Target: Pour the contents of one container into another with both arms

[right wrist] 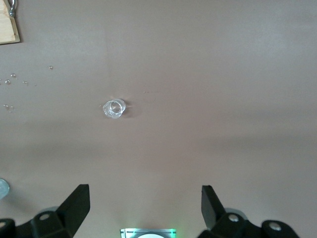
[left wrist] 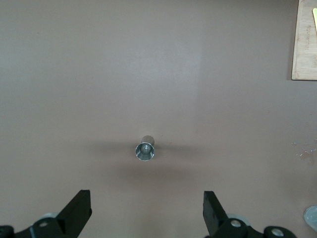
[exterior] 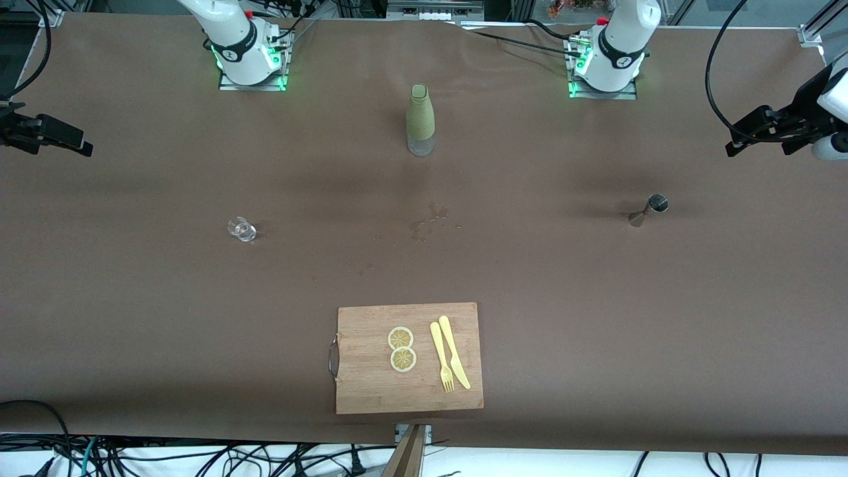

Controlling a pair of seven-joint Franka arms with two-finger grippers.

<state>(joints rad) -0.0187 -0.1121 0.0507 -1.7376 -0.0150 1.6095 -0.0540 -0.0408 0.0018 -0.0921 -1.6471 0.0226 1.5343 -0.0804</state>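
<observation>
Both my arms are up high, nothing in hand. My left gripper (left wrist: 147, 210) hangs over the bare brown table (exterior: 132, 298) with the metal jigger (exterior: 649, 209) straight below it, jaws spread wide, empty. My right gripper (right wrist: 145, 208) hangs the same way over the small clear glass (exterior: 242, 229), jaws wide apart, empty too. In the front view only my two bases show, plus black hardware at each side edge.

Landmark: the wooden cutting board (exterior: 409, 358), which sits at the table edge nearest the front camera, about midway between my two ends.
- Jigger: farther from the front camera than the board, toward my left arm's end, well apart from it. Upright, open cup facing up in the left wrist view (left wrist: 145, 150).
- Glass: farther from the camera than the board, toward my right arm's end, well apart. Looks empty in the right wrist view (right wrist: 114, 108).
- Green-sleeved bottle (exterior: 420, 120): farther again from the camera than the board, roughly in line with it, upright, between my bases.
- Water droplets (exterior: 430, 222): on the table between board and bottle.
- On the board: two lemon slices (exterior: 401, 348) touching, with a yellow fork (exterior: 442, 357) and yellow knife (exterior: 454, 352) side by side just beside them; metal handle (exterior: 332, 358) on the edge toward my right arm's end.
</observation>
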